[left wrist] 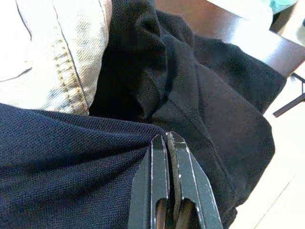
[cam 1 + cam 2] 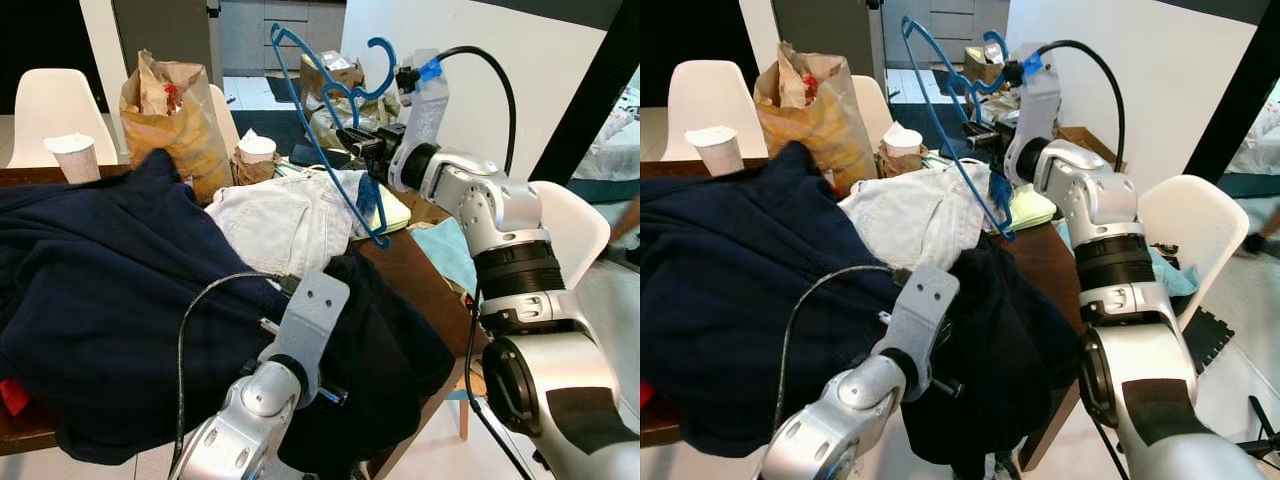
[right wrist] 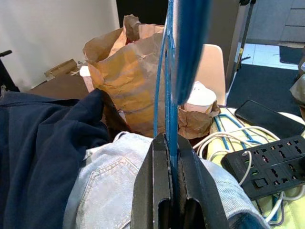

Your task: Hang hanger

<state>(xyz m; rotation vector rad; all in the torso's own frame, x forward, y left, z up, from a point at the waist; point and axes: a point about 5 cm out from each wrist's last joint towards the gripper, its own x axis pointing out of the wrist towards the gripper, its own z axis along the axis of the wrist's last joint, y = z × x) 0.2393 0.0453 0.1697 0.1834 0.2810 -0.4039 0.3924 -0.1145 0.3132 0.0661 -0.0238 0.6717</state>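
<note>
You get even, soft indoor light in both eye views, with the white wall (image 2: 560,70) brightest and the far doorway at top left black. The dark clothes (image 2: 90,290) swallow their folds in shadow, and the pale jeans (image 2: 280,220) come close to washing out. Both eye views are sharp. In the right wrist view the hanger (image 3: 190,43) blurs up close; in the left wrist view the floor (image 1: 290,157) glares white.

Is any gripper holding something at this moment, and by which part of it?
The right gripper holds the blue hanger, jaws shut on its thin frame below the hook. The left gripper is shut against the dark clothing, holding a pinch of the navy cloth.
</note>
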